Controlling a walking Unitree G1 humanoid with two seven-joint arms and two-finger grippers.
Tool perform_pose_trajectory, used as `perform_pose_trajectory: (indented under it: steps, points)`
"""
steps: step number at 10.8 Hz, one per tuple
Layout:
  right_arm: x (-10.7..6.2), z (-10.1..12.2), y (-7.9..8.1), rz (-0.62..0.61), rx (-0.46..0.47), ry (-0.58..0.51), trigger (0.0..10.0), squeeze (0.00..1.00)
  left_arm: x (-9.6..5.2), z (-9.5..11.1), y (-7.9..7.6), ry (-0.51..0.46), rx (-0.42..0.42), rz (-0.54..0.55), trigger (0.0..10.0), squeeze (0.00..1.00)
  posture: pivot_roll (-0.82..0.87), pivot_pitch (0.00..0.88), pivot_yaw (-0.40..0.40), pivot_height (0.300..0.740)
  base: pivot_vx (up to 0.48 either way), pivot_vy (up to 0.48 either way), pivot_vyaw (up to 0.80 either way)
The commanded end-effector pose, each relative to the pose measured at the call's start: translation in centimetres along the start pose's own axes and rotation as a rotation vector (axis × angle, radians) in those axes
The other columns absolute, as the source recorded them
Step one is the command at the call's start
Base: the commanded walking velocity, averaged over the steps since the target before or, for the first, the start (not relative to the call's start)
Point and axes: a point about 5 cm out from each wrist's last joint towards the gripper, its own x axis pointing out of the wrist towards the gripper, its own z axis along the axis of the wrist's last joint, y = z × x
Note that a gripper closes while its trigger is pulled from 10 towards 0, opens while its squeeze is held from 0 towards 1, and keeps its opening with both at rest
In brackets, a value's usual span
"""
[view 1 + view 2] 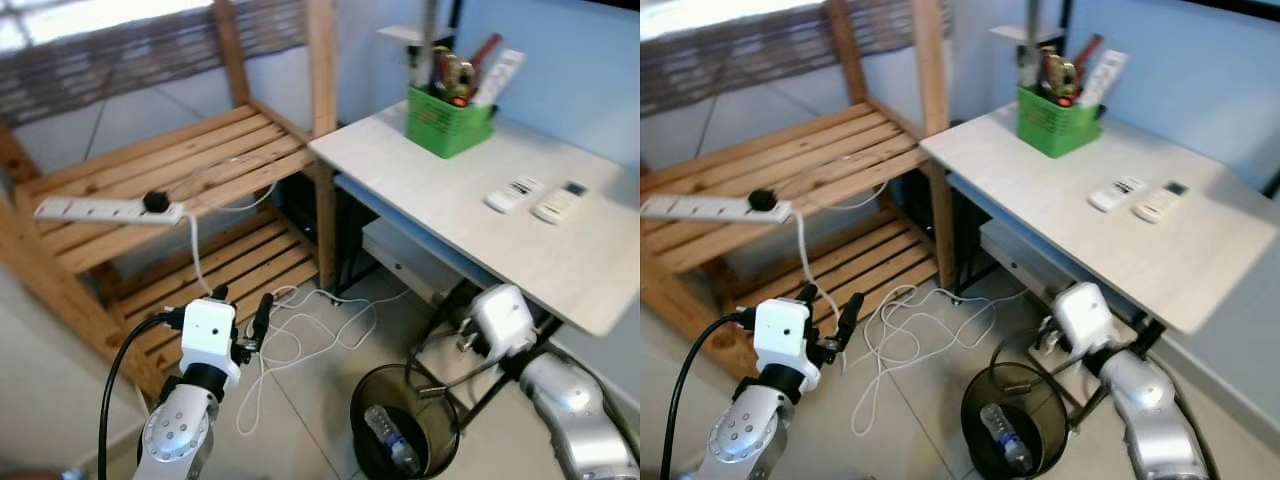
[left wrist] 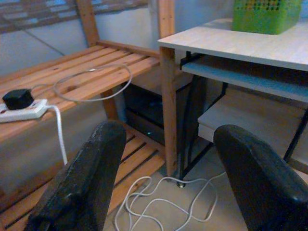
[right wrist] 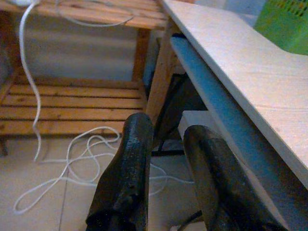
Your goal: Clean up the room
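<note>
A black mesh bin (image 1: 362, 392) stands on the floor by the desk, with a clear plastic bottle (image 1: 392, 440) lying inside it. A loose white cable (image 1: 300, 330) sprawls over the tiles in front of the wooden shelf. My left gripper (image 2: 168, 134) is open and empty, held low before the shelf's bottom tier, with its fingers (image 1: 263, 315) just left of the cable. My right gripper (image 3: 168, 127) has its fingers close together with nothing between them. It sits beside the desk edge, just above and right of the bin.
A white power strip (image 1: 110, 209) with a black plug lies on the wooden shelf (image 1: 230, 150). The pale desk (image 1: 450, 200) carries a green basket (image 1: 447, 120) of odds and ends and two white remotes (image 1: 513, 193) (image 1: 560, 201). A dark box sits under the desk.
</note>
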Motion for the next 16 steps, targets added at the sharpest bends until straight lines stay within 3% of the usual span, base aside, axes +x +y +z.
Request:
perform_pose_trajectory:
  steps: [1,2,5,6,8,9,11,16]
  points:
    - [0.9,0.7,-0.5,-0.118,0.099,-0.033,10.0,0.00,0.5,0.1,0.3,0.001,-0.004,0.007,10.0,0.00,-0.08,0.000,0.077,0.740,0.000,0.000,0.00]
    - [1.9,2.3,-1.6,-0.305,0.315,-0.117,10.0,0.00,1.4,0.7,0.8,-0.023,0.007,0.025,10.0,0.00,-0.08,0.000,0.085,0.740,0.000,0.000,0.00]
    - [3.1,5.1,-2.3,-0.409,0.424,-0.278,10.0,0.00,3.3,3.9,0.5,-0.152,0.043,-0.011,10.0,0.00,-0.11,0.000,0.110,0.740,0.000,0.000,0.00]
    - [3.1,4.0,-2.0,-0.446,0.388,-0.269,10.0,0.00,3.3,3.6,0.7,-0.165,0.079,0.004,10.0,0.00,-0.13,0.000,0.122,0.740,0.000,0.000,0.00]
    - [2.1,1.7,-0.5,-0.454,0.243,-0.213,10.0,0.00,1.8,2.5,1.6,-0.206,0.332,0.028,10.0,0.00,-0.16,0.000,0.149,0.740,0.000,0.000,0.00]
    - [1.6,1.0,0.2,-0.435,0.224,-0.178,10.0,0.00,2.4,2.0,1.7,-0.148,0.232,0.023,10.0,0.00,-0.17,0.000,0.166,0.740,0.000,0.000,0.00]
    - [2.0,0.4,1.0,-0.423,0.242,-0.138,10.0,0.00,3.7,2.5,1.3,-0.158,0.184,0.006,10.0,0.00,-0.18,0.000,0.180,0.740,0.000,0.000,0.00]
    - [2.6,0.3,1.0,-0.385,0.211,-0.127,10.0,0.00,4.3,2.1,1.0,-0.153,0.144,-0.001,10.0,0.00,-0.18,0.000,0.174,0.740,0.000,-0.357,0.00]
